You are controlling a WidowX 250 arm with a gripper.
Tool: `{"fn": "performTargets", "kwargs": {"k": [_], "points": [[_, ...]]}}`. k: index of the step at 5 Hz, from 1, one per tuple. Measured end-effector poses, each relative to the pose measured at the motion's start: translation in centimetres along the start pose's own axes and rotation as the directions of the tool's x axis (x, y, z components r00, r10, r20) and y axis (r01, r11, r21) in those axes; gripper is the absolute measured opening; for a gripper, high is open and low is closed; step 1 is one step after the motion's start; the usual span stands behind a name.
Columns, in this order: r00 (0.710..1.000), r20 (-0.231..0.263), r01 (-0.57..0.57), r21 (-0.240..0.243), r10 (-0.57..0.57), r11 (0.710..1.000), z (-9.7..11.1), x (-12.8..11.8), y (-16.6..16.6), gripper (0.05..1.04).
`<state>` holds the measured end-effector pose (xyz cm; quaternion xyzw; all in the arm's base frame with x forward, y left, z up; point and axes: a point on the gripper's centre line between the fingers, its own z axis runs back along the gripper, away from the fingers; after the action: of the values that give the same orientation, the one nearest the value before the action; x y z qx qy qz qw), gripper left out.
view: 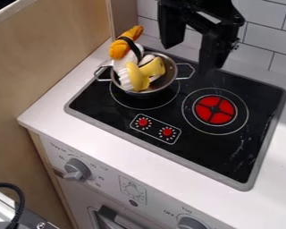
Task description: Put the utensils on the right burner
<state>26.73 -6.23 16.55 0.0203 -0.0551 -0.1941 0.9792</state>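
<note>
The black two-finger gripper (192,48) hangs wide open; left of it in view, the round silver metal pot (169,67), holding yellow, white and orange toy food (153,69), sits on the black left burner (139,102).

A metal pot (168,70) of colorful toy food (135,76) sits on the left burner (133,102), near the back left corner of the black stovetop (211,150), as a claw (189,57), fingers apart, hangs above the right burner's (215,110) far side.

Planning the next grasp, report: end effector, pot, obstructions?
End effector open, above stovetop. Metal pot on left burner. Toy food pokes above rim, might obstruct grasp.
</note>
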Motion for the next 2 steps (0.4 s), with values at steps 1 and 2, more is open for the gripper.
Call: {"fn": "performTargets", "kwargs": {"k": [1,2], "points": [[1.000,-0.028,0.003,-0.008,-0.003,1.000,-0.8,-0.2,-0.1,0.999],[0.999,-0.042,0.018,-0.022,-0.019,1.000,-2.2,0.5,0.2,0.999]]}}
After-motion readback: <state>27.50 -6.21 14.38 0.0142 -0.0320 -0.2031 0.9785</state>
